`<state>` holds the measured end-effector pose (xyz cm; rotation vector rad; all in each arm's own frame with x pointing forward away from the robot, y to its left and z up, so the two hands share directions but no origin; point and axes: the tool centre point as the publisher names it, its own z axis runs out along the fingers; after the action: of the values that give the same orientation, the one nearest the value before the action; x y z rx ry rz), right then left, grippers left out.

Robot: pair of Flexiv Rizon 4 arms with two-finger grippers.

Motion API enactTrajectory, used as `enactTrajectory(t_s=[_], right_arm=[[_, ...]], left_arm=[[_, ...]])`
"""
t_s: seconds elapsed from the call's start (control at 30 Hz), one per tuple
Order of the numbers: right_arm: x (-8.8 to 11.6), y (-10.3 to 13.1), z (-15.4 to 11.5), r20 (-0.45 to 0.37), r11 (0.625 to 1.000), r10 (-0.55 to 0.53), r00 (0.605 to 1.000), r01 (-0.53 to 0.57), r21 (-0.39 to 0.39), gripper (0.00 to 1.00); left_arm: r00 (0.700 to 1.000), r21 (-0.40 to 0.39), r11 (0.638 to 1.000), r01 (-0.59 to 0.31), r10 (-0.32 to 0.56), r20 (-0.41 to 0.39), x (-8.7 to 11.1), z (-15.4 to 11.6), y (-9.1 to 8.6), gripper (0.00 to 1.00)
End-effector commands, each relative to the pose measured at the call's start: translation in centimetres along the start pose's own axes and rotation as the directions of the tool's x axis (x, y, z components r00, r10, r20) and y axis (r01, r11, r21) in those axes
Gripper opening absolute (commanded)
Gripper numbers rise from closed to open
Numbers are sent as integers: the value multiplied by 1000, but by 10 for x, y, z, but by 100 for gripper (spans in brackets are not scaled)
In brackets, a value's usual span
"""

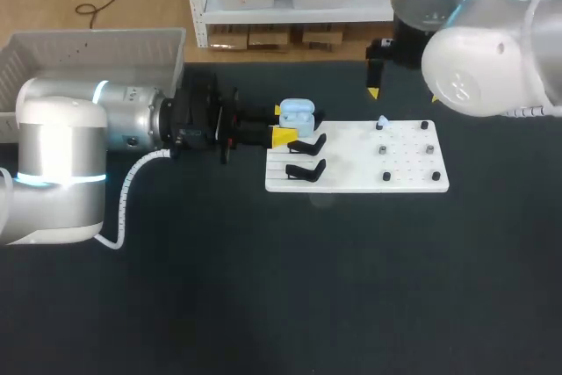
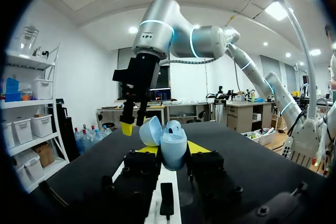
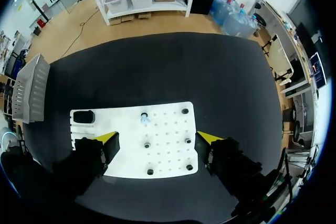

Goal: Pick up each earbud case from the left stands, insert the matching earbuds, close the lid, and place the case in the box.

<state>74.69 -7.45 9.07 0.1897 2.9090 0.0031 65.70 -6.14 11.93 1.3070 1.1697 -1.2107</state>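
Observation:
A light blue earbud case (image 1: 298,113) with its lid open is held level over the white board's left end, my left gripper (image 1: 281,123) shut on it. In the left wrist view the case (image 2: 173,145) stands between the yellow fingertips (image 2: 196,147), lid (image 2: 150,130) tipped back. A small pale earbud (image 1: 383,122) sits on a peg of the white board (image 1: 360,177). My right gripper (image 3: 158,138) hangs open high above the board (image 3: 168,153), the earbud (image 3: 144,119) just ahead of it. Its fingers (image 2: 132,115) show beyond the case.
Two black stands (image 1: 306,144) (image 1: 305,169) sit empty on the board's left strip. Several dark pegs (image 1: 386,176) dot the board's right half. A grey box (image 1: 97,50) stands at the table's back left; the right wrist view shows it (image 3: 31,90) too.

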Motion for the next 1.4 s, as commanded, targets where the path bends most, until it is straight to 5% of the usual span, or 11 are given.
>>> enactTrajectory(t_s=[0.03, 0.13, 0.3, 0.37, 0.47, 1.4], right_arm=[[-6, 4, 12, -19, 1000, -9, 1000, 9, -17, 100], [-6, 7, 20, -35, 999, -18, 999, 17, -35, 100], [-6, 8, 36, -62, 998, -21, 998, 18, -52, 77], [-5, 7, 41, -70, 998, -20, 997, 16, -59, 56], [-5, 7, 48, -77, 997, -20, 997, 15, -70, 50], [0, 18, 72, -95, 989, -58, 994, 44, -143, 32]], left_arm=[[1000, -3, 1000, -1, 1, -1, 0, 0, -1, 0], [1000, -3, 1000, -1, 1, -1, 0, 0, -1, 0], [1000, -3, 1000, -1, 1, -1, 0, 0, -1, 0], [1000, -3, 1000, -1, 1, -1, 0, 0, -1, 0], [1000, -3, 1000, -1, 1, -1, 0, 0, -1, 0], [1000, -3, 1000, -1, 1, -1, 0, 0, -1, 0]])
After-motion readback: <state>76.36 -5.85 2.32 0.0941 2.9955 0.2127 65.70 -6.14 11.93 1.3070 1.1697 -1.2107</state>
